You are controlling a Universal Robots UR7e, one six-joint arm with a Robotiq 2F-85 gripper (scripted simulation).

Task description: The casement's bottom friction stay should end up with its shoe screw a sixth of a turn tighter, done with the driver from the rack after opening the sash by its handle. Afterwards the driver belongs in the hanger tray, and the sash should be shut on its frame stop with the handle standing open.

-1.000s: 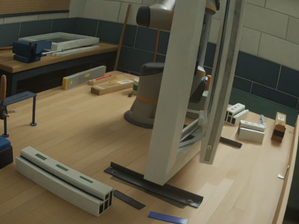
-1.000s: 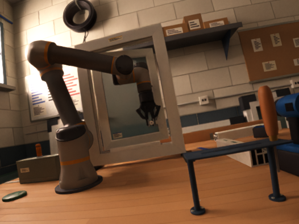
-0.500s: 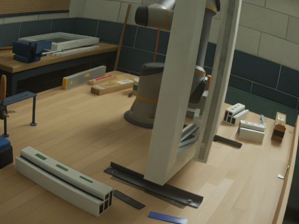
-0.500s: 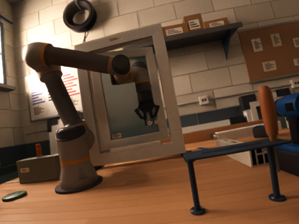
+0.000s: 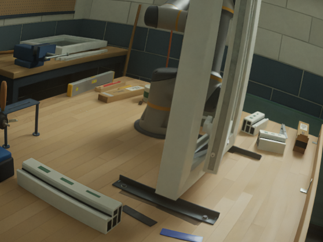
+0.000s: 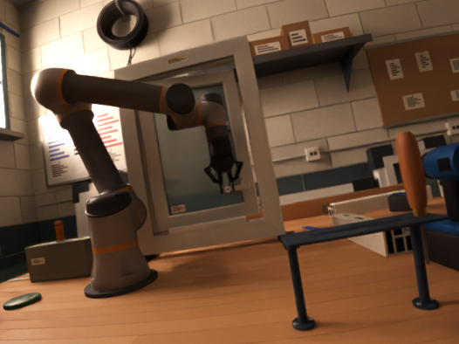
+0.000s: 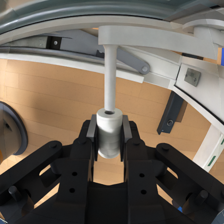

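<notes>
The casement's sash (image 5: 231, 86) stands a little ajar from its white frame (image 5: 188, 98). The sash's white handle (image 7: 109, 130) is held by its round end in my closed gripper (image 7: 109, 137), with its thin stem running up to the sash rail. Seen from the second side camera, my gripper (image 6: 224, 185) hangs at the sash's lower right part. The grey friction stay (image 7: 130, 60) lies between sash and frame at the bottom. A screw head (image 7: 55, 42) shows on its track. The driver (image 6: 411, 174), with an orange handle, stands in the dark blue rack (image 6: 362, 231).
The arm's grey base (image 5: 157, 104) stands behind the frame. A long white profile (image 5: 69, 195) lies on the floor to the front left. Short profile offcuts (image 5: 270, 140) lie to the right. A black floor plate (image 5: 168, 199) holds the frame. A workbench with a blue vise (image 5: 33, 55) stands at the back left.
</notes>
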